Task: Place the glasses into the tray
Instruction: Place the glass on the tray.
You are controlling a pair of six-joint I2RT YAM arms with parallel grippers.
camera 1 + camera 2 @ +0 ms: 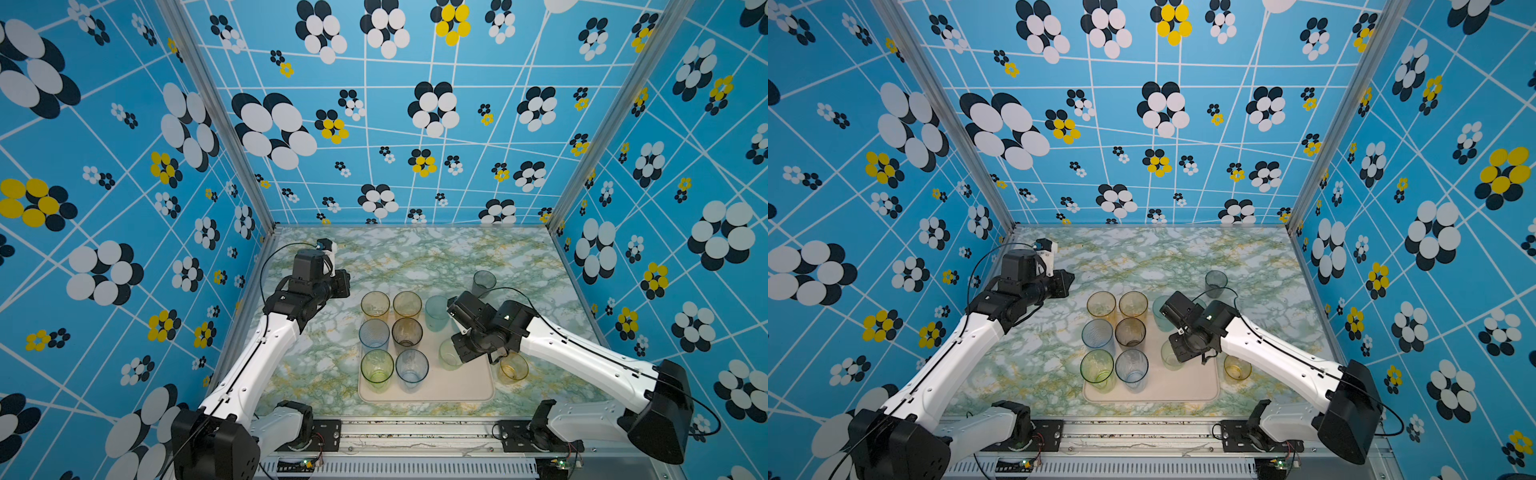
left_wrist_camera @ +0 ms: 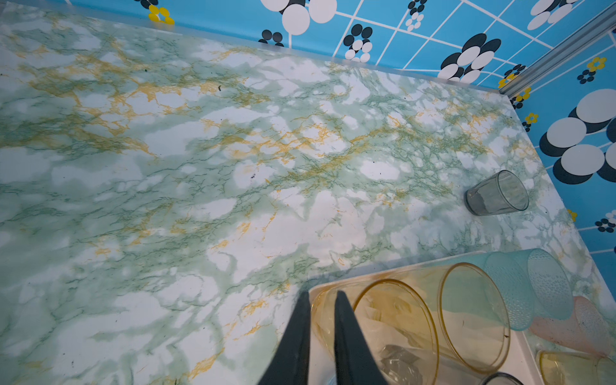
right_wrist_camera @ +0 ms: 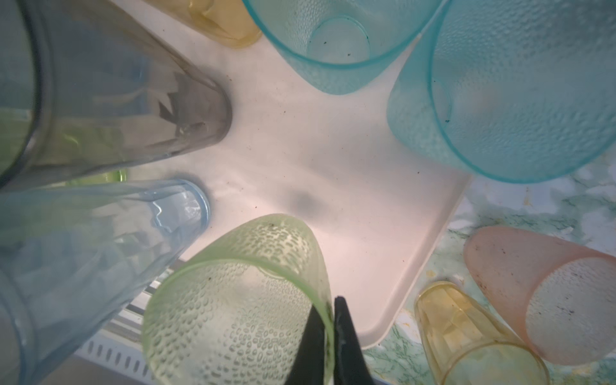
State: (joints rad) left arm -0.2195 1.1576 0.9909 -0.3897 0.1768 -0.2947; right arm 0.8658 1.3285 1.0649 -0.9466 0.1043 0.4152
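right gripper [image 3: 328, 305] pinched the rim wall of the pale green tumbler [image 1: 448, 355], one finger inside, one outside. tumbler held in the air above the tray [image 1: 457, 386], toward its 3 o'clock side. left gripper [image 2: 320, 295] narrowly parted, empty, near the tray's 11 o'clock corner. grey tumbler [image 1: 484, 282] off the tray at 1 o'clock.

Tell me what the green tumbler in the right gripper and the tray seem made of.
The pale green tumbler looks like translucent plastic: pebbled droplet texture moulded in its wall. The tray looks like opaque matte plastic, cream-pink, with a low rounded rim.
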